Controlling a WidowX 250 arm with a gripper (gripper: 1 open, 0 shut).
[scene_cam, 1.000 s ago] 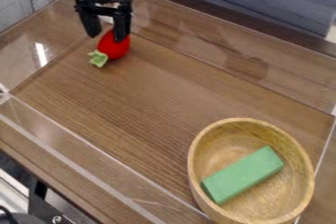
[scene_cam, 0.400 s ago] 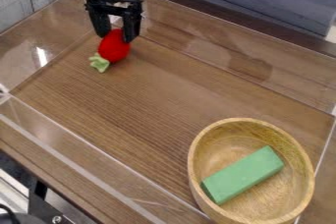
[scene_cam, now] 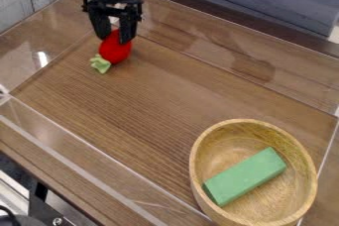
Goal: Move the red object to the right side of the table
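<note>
Now, strawberry toy [scene_cam: 117, 48]: on the table [scene_cam: 166, 94], near its far left corner, leafy end toward the near left.
Gripper [scene_cam: 114, 30]: down around the toy's far part; whether the jaws clamp it, I cannot tell.
Grip: best closed evenly and proven with a small lift before heading right.
Bowl [scene_cam: 199, 183]: at the near right corner, green block [scene_cam: 245, 177] inside; best avoided.
</note>
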